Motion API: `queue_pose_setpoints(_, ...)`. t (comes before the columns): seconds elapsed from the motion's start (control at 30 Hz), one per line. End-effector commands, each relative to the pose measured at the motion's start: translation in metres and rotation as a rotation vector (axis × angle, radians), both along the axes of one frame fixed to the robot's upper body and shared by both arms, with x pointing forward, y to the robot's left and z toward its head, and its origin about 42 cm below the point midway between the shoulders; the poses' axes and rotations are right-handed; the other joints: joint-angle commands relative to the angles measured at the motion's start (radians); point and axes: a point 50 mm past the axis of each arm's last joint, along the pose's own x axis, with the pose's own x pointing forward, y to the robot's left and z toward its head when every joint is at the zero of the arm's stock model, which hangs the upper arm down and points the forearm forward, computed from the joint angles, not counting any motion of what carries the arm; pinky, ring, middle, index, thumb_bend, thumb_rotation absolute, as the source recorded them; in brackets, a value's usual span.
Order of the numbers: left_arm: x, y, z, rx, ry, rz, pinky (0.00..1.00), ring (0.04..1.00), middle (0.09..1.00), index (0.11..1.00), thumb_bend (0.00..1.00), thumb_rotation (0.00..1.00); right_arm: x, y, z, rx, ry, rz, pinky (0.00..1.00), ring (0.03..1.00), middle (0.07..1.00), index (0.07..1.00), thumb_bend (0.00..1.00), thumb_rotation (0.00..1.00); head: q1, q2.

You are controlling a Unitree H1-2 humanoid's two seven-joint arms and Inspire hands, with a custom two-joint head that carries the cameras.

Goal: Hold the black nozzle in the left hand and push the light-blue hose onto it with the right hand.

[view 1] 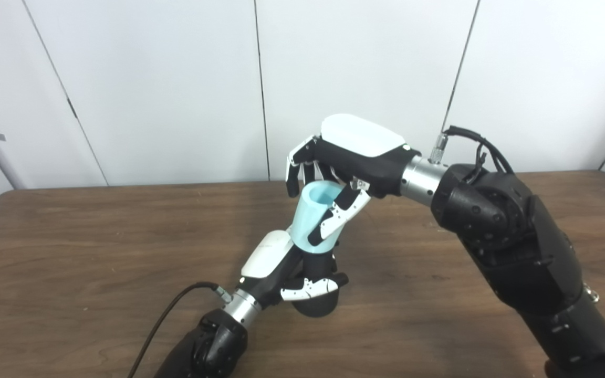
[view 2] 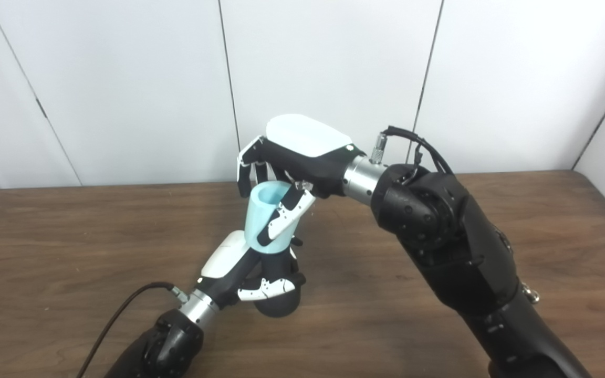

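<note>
Hose (view 1: 310, 215) in right hand (view 1: 352, 152), atop nozzle (view 1: 317, 294).

The light-blue hose (view 1: 310, 220), a short open-topped tube, sat tilted on the black nozzle (view 1: 317, 299), its lower end covering the nozzle's top. I held both above the desk (view 1: 71, 252); the nozzle's rounded base hung lowest.
</note>
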Motion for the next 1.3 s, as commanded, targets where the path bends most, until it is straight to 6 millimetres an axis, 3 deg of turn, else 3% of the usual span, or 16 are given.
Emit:
queue_pose_setpoints(0.0, -0.117, 0.005, -0.141, 0.033, 0.45, 0.047, 1.0, 0.905, 0.741, 0.355, 0.47, 0.78, -0.009, 0.005, 0.036, 0.055, -0.135, 0.027, 0.12, 0.201, 0.302, 0.484, 0.51, 0.13, -0.003, 0.001)
queue_pose_setpoints(0.27, -0.118, 0.004, -0.141, 0.032, 0.449, 0.046, 1.0, 0.905, 0.741, 0.355, 0.47, 0.78, -0.013, 0.014, 0.025, 0.006, -0.11, -0.006, 0.12, 0.208, 0.306, 0.484, 0.51, 0.13, -0.003, 0.007)
queue_pose_setpoints(0.7, -0.118, 0.005, -0.141, 0.031, 0.45, 0.045, 1.0, 0.904, 0.74, 0.352, 0.47, 0.78, -0.011, 0.015, 0.024, -0.019, -0.115, -0.021, 0.13, 0.217, 0.314, 0.484, 0.51, 0.13, -0.004, 0.008)
queue_pose_setpoints(1.27, -0.117, 0.005, -0.141, 0.038, 0.451, 0.045, 1.0, 0.904, 0.741, 0.351, 0.47, 0.78, -0.007, 0.011, 0.043, 0.034, -0.185, -0.002, 0.12, 0.2, 0.305, 0.484, 0.51, 0.13, -0.006, 0.011)
